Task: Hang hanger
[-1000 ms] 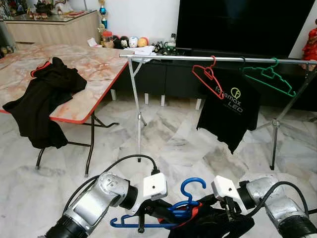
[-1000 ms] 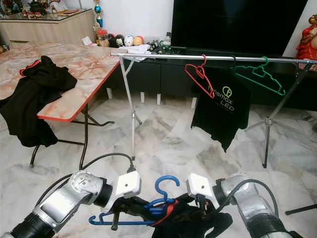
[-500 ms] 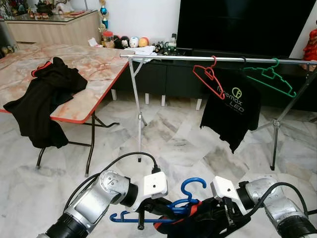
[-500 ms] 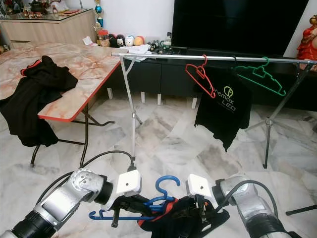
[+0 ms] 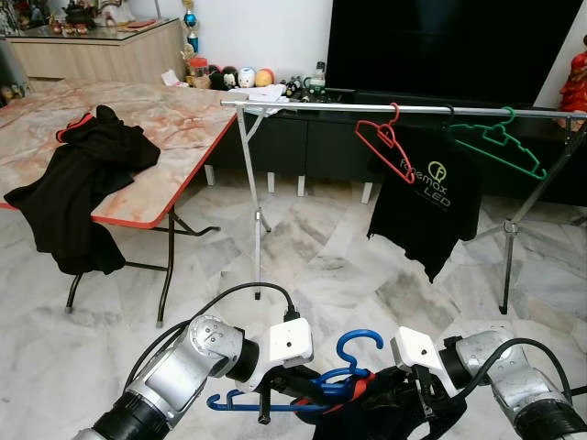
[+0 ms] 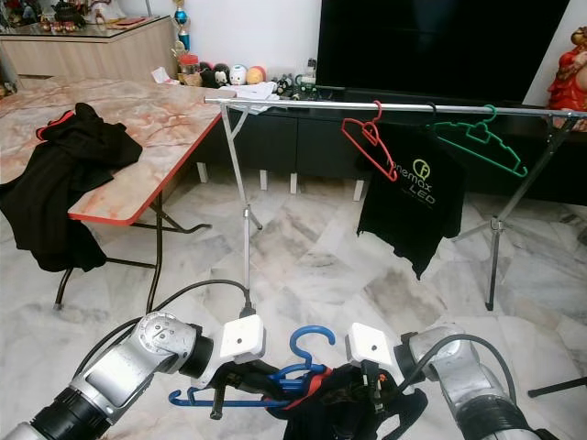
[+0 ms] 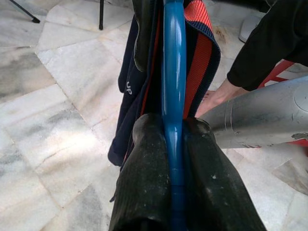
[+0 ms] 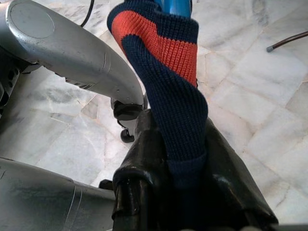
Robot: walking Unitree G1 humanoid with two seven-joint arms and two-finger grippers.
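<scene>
Left wrist view: the left gripper (image 7: 174,144) squeezes the blue hanger (image 7: 173,72). The right gripper (image 8: 175,144) pinches the navy and orange garment (image 8: 168,72) on it, low before the clothes rail (image 5: 394,109).

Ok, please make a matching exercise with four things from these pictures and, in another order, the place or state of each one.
Things:
1. blue hanger
2. red hanger
3. black shirt
4. collar

Places or states:
A. lies on the table, partly over its edge
B. hangs empty on the rail
C. pinched in the right pincer
D. clamped in the left pincer

Pairs: 1-D, 2-B, 3-A, 4-C
</scene>
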